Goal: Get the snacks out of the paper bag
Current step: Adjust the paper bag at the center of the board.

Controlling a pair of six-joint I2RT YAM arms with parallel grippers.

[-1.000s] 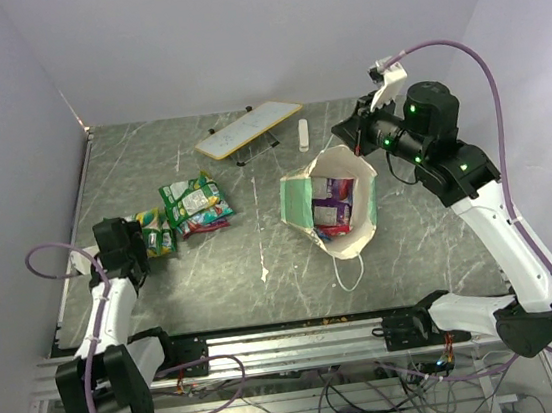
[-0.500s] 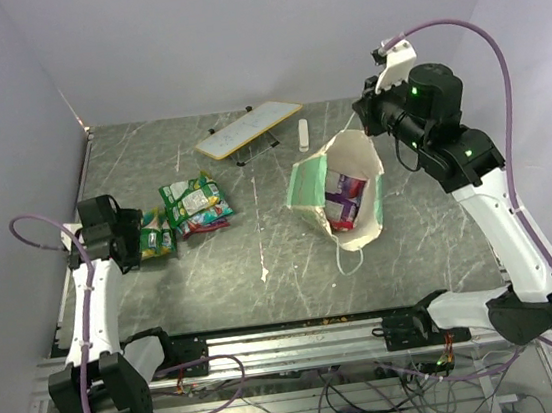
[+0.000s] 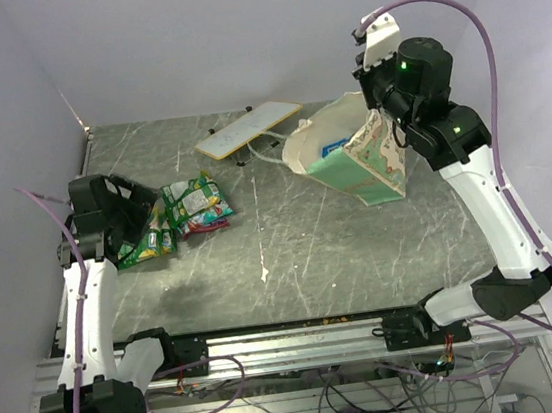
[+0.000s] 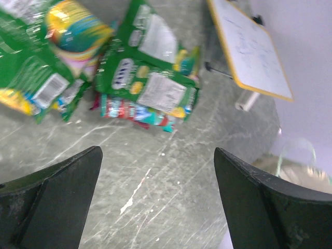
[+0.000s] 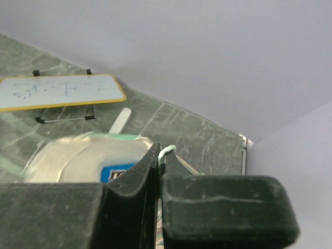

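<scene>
Right of centre in the top view, the right gripper (image 5: 158, 166) is pinching a handle of the paper bag (image 3: 351, 162). The bag is tipping over, its long axis slanting from lower right to upper left and its mouth facing upper left. Several snacks (image 3: 193, 204) are lying out at the left, below the spread, empty left gripper (image 4: 155, 155). A blue packet (image 3: 334, 146) is showing inside the bag, so the emptying is looking unfinished.

Dark grey-green marbled tabletop (image 3: 292, 255), white veins, evenly lit. Plain pale lilac walls (image 3: 214, 33) far, left and right. Silver aluminium rail frame (image 3: 302, 332) along near edge; tangled cables (image 3: 359, 388) beneath.
</scene>
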